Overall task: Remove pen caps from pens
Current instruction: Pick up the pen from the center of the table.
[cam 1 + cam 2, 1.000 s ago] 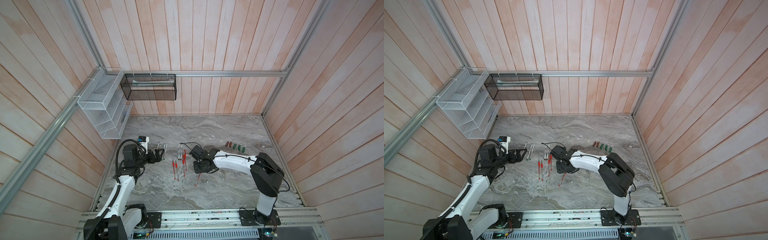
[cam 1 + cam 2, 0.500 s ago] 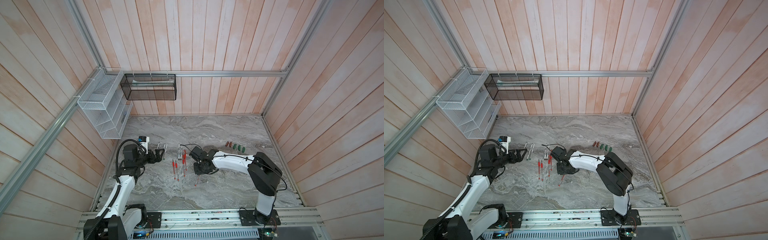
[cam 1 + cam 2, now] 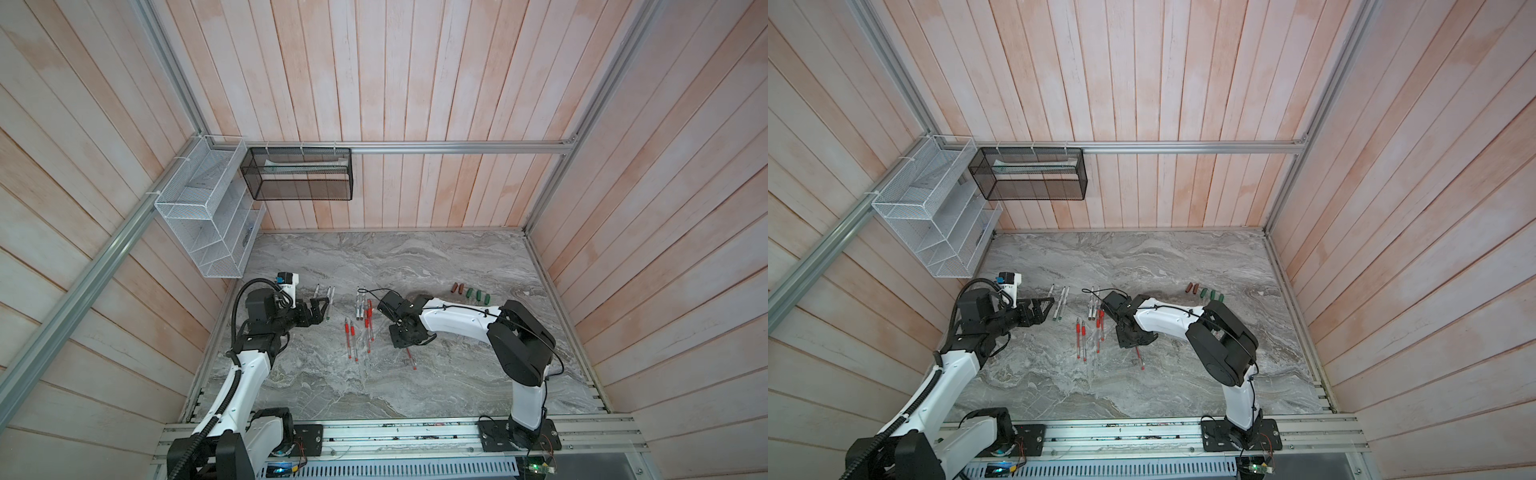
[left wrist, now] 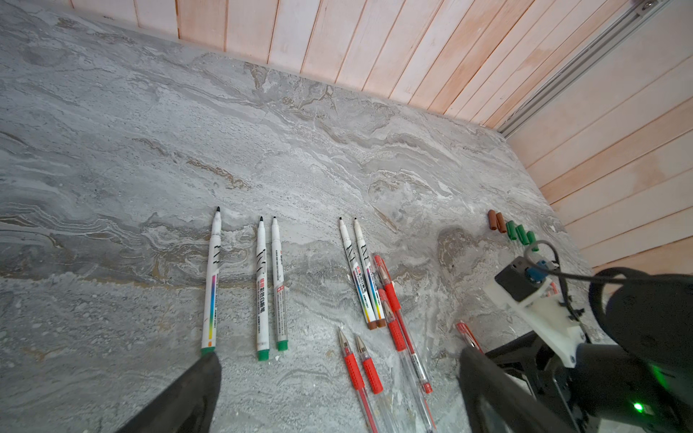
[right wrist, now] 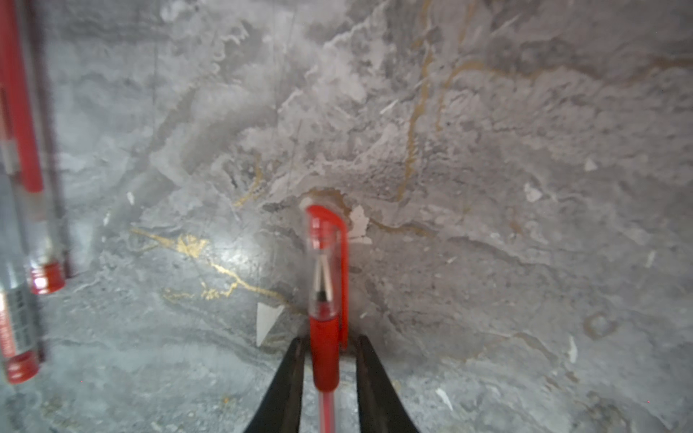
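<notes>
Pale plank walls (image 3: 415, 104) enclose a grey marble-patterned worktop (image 3: 436, 257). A white wire rack (image 3: 199, 224) hangs on the left wall, its contents too faint to make out. A black mesh basket (image 3: 297, 174) on the back wall holds a pale flat item (image 3: 303, 165) that cannot be identified.

The left gripper (image 4: 337, 354) hovers near the worktop's left edge, jaws spread wide and holding nothing. Near the centre, the right gripper (image 5: 330, 339) straddles the red grip of a capped gel pen (image 5: 325, 360). A gap shows between the pen and each finger, so the pen is not clamped yet. The pen's red-clipped cap (image 5: 327, 247) is on.

Left of centre lie three green-ended markers (image 4: 262, 292) and two brown-ended markers (image 4: 357, 277), all white-barrelled and uncapped. They carry zigzag marks, rainbow stripes, and red and dark print too small to read. More red gel pens (image 4: 395, 330) lie just beside them at the centre. A short row of brown caps (image 4: 495, 221) and green caps (image 4: 519, 232) sits toward the right edge.
</notes>
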